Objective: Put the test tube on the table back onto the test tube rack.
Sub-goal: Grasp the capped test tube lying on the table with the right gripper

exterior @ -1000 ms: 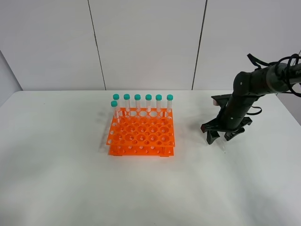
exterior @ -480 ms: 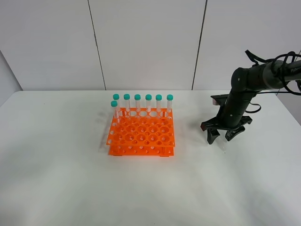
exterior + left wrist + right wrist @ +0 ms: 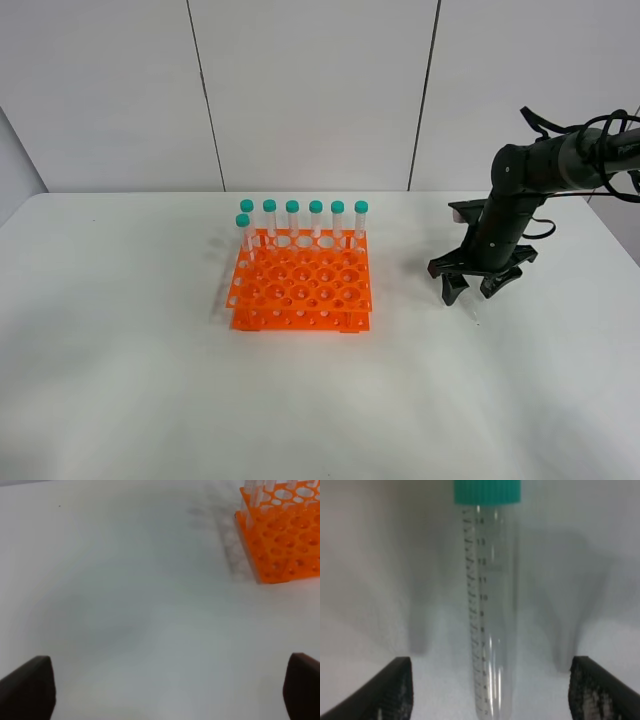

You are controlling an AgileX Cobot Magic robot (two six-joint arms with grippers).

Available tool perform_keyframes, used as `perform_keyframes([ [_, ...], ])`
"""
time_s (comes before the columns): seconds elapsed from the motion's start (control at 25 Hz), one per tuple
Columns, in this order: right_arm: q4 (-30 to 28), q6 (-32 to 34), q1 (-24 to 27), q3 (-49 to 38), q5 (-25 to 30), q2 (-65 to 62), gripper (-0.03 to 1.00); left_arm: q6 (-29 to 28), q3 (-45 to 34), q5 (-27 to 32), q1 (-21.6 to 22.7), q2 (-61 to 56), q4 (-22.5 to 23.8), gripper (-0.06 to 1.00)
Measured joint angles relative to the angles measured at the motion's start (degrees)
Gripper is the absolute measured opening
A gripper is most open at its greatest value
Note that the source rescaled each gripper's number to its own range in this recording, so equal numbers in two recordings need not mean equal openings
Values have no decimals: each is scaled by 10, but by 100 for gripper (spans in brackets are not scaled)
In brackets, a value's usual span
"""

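Note:
The test tube (image 3: pixel 487 605) lies flat on the white table (image 3: pixel 150 380), its teal cap (image 3: pixel 487 492) pointing away from the right wrist camera. My right gripper (image 3: pixel 473 292) is open and points down right over the tube, with one finger on each side of it and neither touching it (image 3: pixel 492 692). The orange test tube rack (image 3: pixel 300 285) stands left of it at mid-table and also shows in the left wrist view (image 3: pixel 282 535). My left gripper (image 3: pixel 165 687) is open and empty above bare table, away from the rack, and is out of the exterior high view.
Several teal-capped tubes (image 3: pixel 304 215) stand in the rack's back row, and one more (image 3: pixel 243 228) stands at the left of the row in front. The rack's other holes are empty. A grey panelled wall stands behind the table.
My right arm has straightened to stand more upright above the tube. Its gripper has stayed open in nearly the same spot. The rack and its tubes have not moved.

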State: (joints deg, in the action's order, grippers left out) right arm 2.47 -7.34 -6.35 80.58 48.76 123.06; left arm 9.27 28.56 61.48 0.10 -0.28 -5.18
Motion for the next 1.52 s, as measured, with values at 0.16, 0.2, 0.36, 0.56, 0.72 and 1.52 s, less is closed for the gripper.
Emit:
perform_keyframes([
  [0.16, 0, 4, 0, 0, 0, 0, 96, 0, 0, 0, 0, 0, 0, 100],
  [0.2, 0, 4, 0, 0, 0, 0, 96, 0, 0, 0, 0, 0, 0, 100],
  [0.36, 0, 5, 0, 0, 1, 0, 96, 0, 0, 0, 0, 0, 0, 100],
  [0.56, -1, 5, 0, 0, 9, 0, 96, 0, 0, 0, 0, 0, 0, 100],
  [0.72, -2, 5, 0, 0, 10, 0, 96, 0, 0, 0, 0, 0, 0, 100],
  [1.52, -6, 5, 0, 1, 6, 15, 51, 0, 0, 0, 0, 0, 0, 100],
])
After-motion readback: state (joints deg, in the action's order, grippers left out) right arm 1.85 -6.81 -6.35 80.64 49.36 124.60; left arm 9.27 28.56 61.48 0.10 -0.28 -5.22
